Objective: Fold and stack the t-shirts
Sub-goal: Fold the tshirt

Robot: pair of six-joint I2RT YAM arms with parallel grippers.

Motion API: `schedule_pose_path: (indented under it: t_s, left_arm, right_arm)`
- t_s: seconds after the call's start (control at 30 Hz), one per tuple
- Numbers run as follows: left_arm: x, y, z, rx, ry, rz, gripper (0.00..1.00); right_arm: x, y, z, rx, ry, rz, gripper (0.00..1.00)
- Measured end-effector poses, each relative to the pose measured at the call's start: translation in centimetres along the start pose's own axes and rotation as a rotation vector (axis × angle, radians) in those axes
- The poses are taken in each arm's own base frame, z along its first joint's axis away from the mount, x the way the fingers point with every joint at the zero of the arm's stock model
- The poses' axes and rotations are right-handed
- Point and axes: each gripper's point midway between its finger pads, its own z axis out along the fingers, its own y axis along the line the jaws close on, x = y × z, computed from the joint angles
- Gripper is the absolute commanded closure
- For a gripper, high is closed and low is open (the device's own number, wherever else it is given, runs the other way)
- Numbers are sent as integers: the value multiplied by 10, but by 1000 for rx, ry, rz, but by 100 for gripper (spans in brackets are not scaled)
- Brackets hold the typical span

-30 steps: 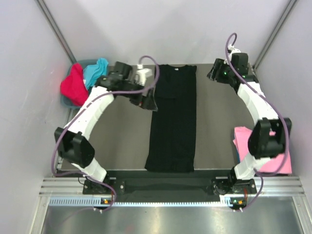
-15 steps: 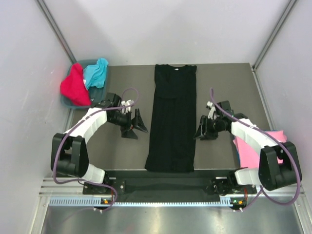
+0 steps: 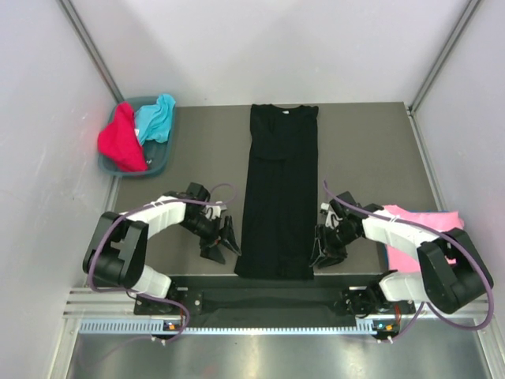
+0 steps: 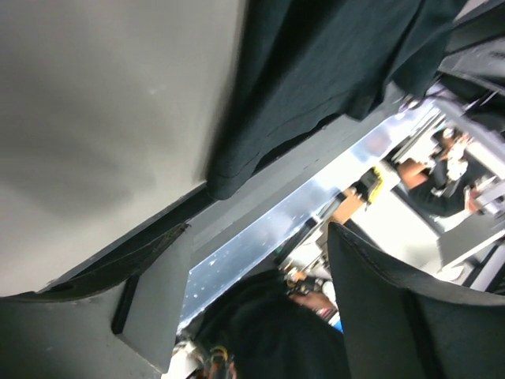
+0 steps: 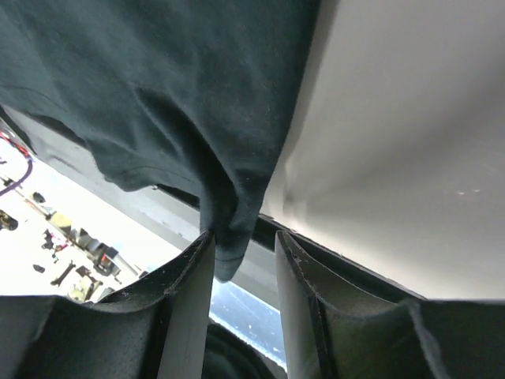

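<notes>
Black tee (image 3: 280, 189) is lying centre-frame; left gripper (image 3: 223, 241) sitting open beside bottom-left hem, right gripper (image 3: 322, 247) straddling bottom-right corner, unclamped, presumably prepping fold-up.

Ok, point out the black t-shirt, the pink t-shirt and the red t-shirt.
black t-shirt (image 3: 278, 189), top external view, mid body.
pink t-shirt (image 3: 434, 217), top external view, uncovered far part.
red t-shirt (image 3: 118, 142), top external view, its middle.

**Bench layout, near edge to far**

Centre: long t-shirt (image 3: 280, 189), laid lengthwise on the bench (image 3: 363, 150), nearly from near edge to far edge.
Far left: basket (image 3: 163, 160) holding two bunched t-shirts, one (image 3: 120, 140) left of the other (image 3: 156, 117).
Near right edge: flat t-shirt (image 3: 422, 229).
Left claw (image 3: 225, 241) just beside the long t-shirt's near-left corner; right claw (image 3: 322, 246) at its near-right corner, cloth between the fingers.
</notes>
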Motion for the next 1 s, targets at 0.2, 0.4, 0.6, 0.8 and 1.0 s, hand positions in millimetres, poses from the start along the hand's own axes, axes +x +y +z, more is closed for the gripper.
schedule_pose_path:
  t_s: [0.2,0.4,0.6,0.8,1.0]
  left_arm:
    - [13,9,16,-39,39,-7,36]
    - [8,18,28,-76,40,-46,42]
    - [3,13,41,-72,39,-36,44]
    - [7,5,52,-62,62,-29,48]
    - [8,2,57,-61,77,-34,58]
  right_arm:
    - [11,-5,9,11,34,31,63]
    - [7,-4,11,5,21,38,61]
    - [4,-4,12,8,11,35,60]
    - [0,-1,13,-6,-4,34,63]
    - [7,2,18,-9,19,17,61]
